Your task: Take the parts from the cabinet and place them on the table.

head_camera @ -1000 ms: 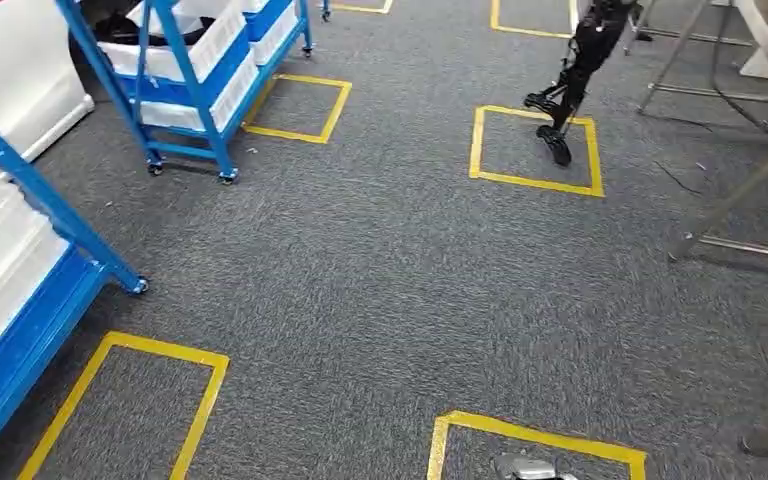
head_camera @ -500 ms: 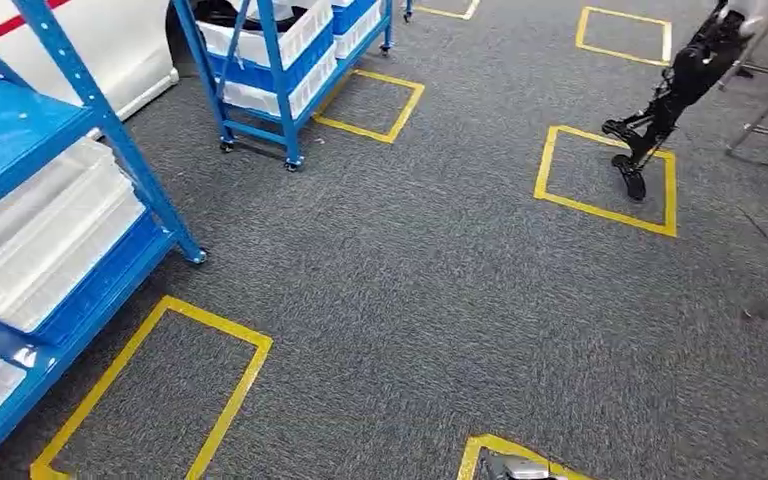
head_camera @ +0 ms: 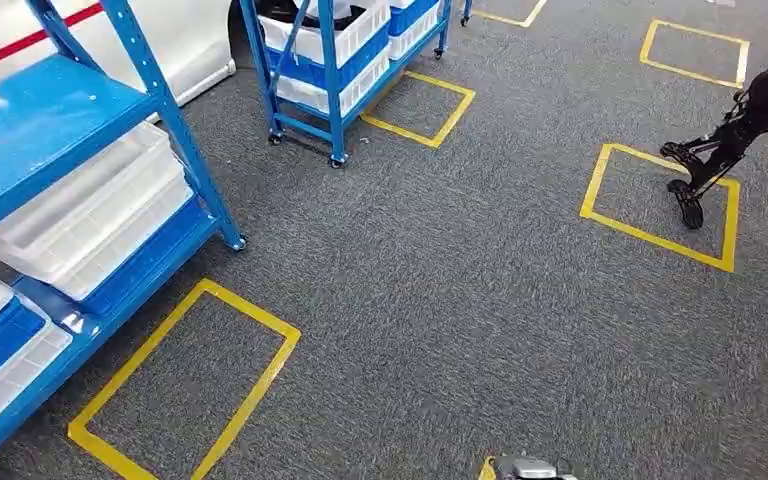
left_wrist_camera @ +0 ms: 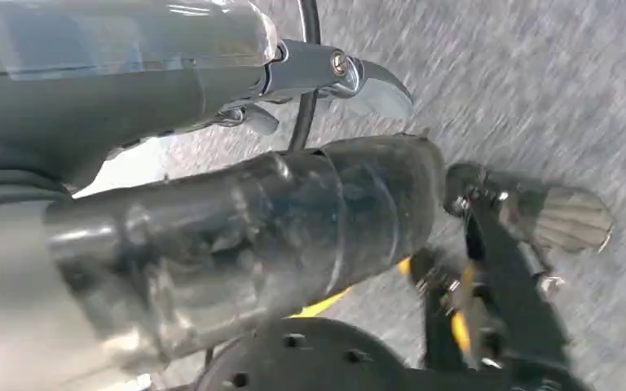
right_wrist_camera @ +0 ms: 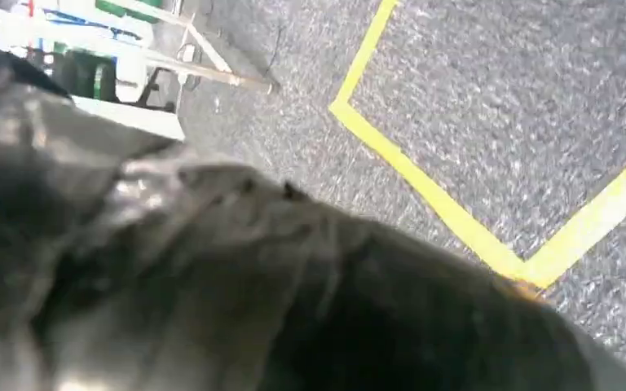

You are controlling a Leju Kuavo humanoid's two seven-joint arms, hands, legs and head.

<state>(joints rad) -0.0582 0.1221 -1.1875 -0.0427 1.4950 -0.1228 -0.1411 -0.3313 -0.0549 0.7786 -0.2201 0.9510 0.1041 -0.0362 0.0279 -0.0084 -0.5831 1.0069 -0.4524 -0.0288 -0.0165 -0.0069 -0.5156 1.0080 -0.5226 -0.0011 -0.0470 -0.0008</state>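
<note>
Left hand [left_wrist_camera: 212,69]: seen in the left wrist view as a grey cover with pale metal tips, smeared by blur. Cannot tell whether the fingers are apart or together; nothing visible in them.

Right hand [right_wrist_camera: 212,269]: a dark grey blurred mass in the right wrist view. Finger position unreadable. Beyond it, grey carpet and a corner of yellow tape [right_wrist_camera: 432,191].

Head view looks down on grey carpet [head_camera: 460,280].
- Cabinet [head_camera: 50,120]: a blue metal rack at the left edge, shelves slanting across the frame, one post foot planted on the carpet.
- White trays [head_camera: 90,215] stacked on its lower shelf. More white and blue bins sit lower down at the left edge. Whether any hold parts, cannot tell.
- Taped square [head_camera: 250,308] lies on the floor just beside the cabinet's foot.
- Second rack [head_camera: 335,90], blue, on small wheels, stands farther back, well apart from the cabinet. It carries white bins [head_camera: 330,40]; dark items [head_camera: 285,12] lie in the top one, too small to identify.
- Another taped square [head_camera: 420,105] is just beside that rack.
- Dark robot legs [head_camera: 730,140] stand at the right, feet in a taped square.
</note>
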